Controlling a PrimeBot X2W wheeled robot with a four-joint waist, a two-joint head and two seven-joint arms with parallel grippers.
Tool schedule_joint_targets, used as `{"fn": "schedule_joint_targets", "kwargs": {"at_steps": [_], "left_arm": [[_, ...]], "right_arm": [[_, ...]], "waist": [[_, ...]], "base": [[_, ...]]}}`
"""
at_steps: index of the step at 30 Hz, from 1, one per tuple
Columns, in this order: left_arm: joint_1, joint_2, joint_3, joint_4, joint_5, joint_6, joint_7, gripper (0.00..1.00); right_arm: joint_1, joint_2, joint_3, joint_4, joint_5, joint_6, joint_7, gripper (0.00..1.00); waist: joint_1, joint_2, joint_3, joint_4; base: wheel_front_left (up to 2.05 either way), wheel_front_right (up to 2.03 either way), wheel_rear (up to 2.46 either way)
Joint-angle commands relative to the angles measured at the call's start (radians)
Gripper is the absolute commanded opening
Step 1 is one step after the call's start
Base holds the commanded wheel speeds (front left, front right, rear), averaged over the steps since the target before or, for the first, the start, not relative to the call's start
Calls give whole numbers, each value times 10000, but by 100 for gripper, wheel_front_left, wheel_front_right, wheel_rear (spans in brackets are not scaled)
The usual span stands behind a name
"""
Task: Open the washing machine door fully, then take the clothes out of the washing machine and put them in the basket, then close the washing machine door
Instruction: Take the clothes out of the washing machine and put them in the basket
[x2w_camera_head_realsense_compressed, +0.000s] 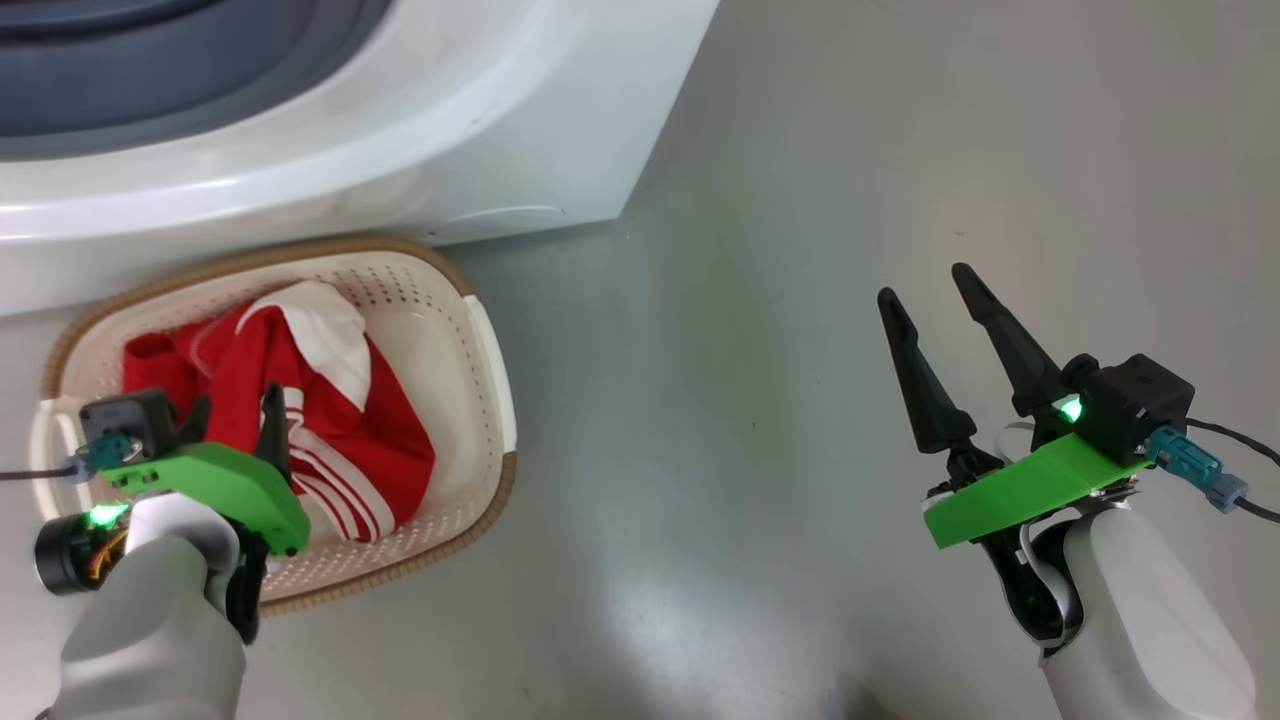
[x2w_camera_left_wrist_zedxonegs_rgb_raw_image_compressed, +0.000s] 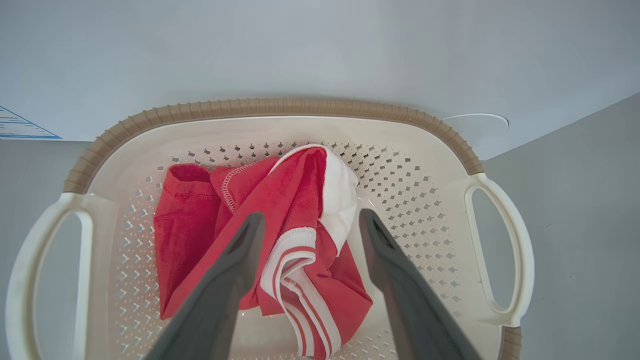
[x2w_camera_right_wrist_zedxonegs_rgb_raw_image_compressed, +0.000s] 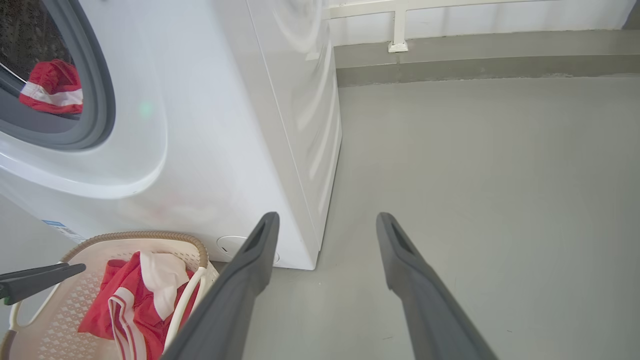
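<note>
Left pincer: my left pincer (x2w_camera_left_wrist_zedxonegs_rgb_raw_image_compressed: 311, 216) stands open and grips nothing. Its two dark fingers are spread above the basket, with fabric lying below and between them.
Right pincer: my right pincer (x2w_camera_head_realsense_compressed: 923, 283) is also open and empty, over the grey floor (x2w_camera_head_realsense_compressed: 800, 300), well to the right of the basket.
Clothes, in basket: a bright red fabric garment (x2w_camera_head_realsense_compressed: 330, 420) with white stripes and a white panel lies crumpled in the small cream-white perforated plastic basket (x2w_camera_head_realsense_compressed: 300, 255), which has a brown woven-look rim.
Clothes, in drum: a second red-and-white bundle (x2w_camera_right_wrist_zedxonegs_rgb_raw_image_compressed: 50, 92) lies just inside the mouth of the big white box-shaped washing machine (x2w_camera_right_wrist_zedxonegs_rgb_raw_image_compressed: 210, 125), behind its grey rubber gasket (x2w_camera_right_wrist_zedxonegs_rgb_raw_image_compressed: 102, 107).
Basket position: on the floor, just beside the near face of the machine, below its mouth.
Handling: I judge the fabric light, limp and non-fragile. It will sag and trail from any single grip and may snag on the gasket lip.
Grasp site: I would pinch a raised fold on top of the drum bundle, taking several layers so that it lifts as one.
Stage: I judge unloading part done. The drum bundle is not yet moved, and door closing comes after that.
</note>
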Motion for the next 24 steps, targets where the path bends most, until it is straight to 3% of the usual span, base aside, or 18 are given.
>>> {"fn": "schedule_joint_targets", "kwargs": {"at_steps": [1,10,24], "left_arm": [[363,328,259,-167,-106,-30,-85,100],[1320,289,1113,-1654,-109,-30,-85,100],[2962,-47,2234,-4532,1230,-30,-86,100]], "right_arm": [[100,-7,130,-160,-146,16,-120,100],[446,-148,1,-22,-139,16,-120,100],[1065,-411,-13,131,-116,16,-120,100]], "waist": [[0,0,-164,113],[0,0,-992,471],[0,0,-2387,988]], "base": [[0,0,0],[0,0,0],[0,0,0]]}}
